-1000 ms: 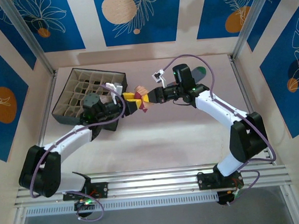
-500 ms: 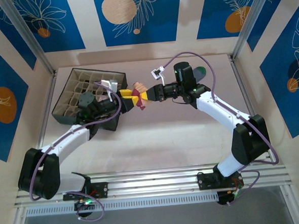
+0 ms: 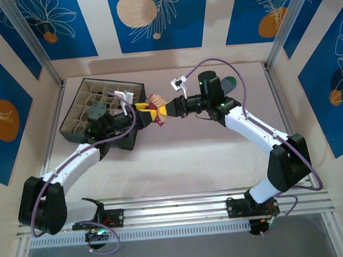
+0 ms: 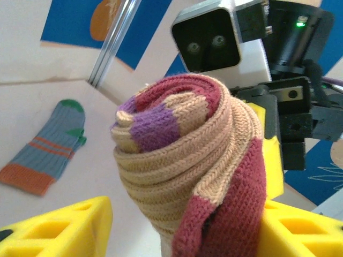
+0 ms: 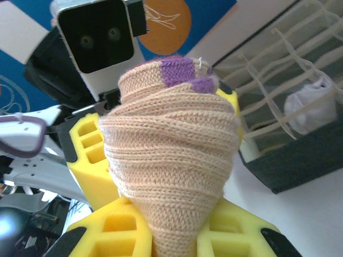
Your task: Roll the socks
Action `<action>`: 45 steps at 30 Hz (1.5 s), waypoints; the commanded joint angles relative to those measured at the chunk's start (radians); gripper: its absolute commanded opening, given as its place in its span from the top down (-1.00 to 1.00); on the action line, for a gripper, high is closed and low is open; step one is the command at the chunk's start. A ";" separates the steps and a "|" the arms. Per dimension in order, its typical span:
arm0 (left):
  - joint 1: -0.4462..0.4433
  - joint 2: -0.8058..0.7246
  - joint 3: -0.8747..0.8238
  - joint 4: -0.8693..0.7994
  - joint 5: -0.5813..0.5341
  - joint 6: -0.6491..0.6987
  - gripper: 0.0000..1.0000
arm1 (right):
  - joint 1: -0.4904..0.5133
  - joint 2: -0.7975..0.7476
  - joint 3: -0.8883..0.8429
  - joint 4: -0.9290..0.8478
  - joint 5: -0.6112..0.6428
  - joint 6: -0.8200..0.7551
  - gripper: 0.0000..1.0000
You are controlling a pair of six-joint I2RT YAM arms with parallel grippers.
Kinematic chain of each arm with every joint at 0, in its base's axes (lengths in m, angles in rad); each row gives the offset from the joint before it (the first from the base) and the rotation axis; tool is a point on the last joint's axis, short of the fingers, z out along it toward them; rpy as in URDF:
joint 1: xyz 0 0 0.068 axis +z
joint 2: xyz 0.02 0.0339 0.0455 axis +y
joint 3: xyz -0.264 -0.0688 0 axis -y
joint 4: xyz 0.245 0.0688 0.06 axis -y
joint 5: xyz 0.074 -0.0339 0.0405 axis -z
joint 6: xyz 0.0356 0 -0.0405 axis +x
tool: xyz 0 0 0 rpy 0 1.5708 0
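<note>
One sock (image 5: 171,155), apparently in right claw (image 3: 162,110)

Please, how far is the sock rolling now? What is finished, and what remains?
Looks done: a white bundle, probably a rolled sock, sits in a compartment of the divided box. In hand: the peach sock is wound into a tight roll, gripped in the air by the right tool, with the left tool open around it. Left: stowing this roll, then rolling the grey-blue sock, which lies flat on the table.
</note>
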 commanded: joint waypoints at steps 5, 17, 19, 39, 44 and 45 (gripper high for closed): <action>0.015 0.068 -0.004 0.537 0.174 -0.171 -0.19 | 0.076 0.016 0.076 0.100 -0.290 0.024 1.00; 0.023 0.136 0.092 0.750 0.348 -0.347 0.96 | 0.093 0.012 0.140 0.015 -0.386 -0.033 1.00; 0.027 0.136 0.096 0.750 0.357 -0.358 1.00 | 0.090 0.008 0.148 -0.039 -0.350 -0.072 0.96; 0.293 -0.163 0.155 -0.501 0.033 0.468 1.00 | 0.121 0.195 0.345 -0.471 0.551 -0.025 -0.06; 0.417 -0.170 0.128 -0.511 0.002 0.445 1.00 | 0.166 0.412 0.487 -0.526 0.623 0.083 -0.06; 0.438 -0.172 0.123 -0.513 -0.003 0.440 1.00 | 0.175 0.469 0.543 -0.554 0.624 0.093 -0.06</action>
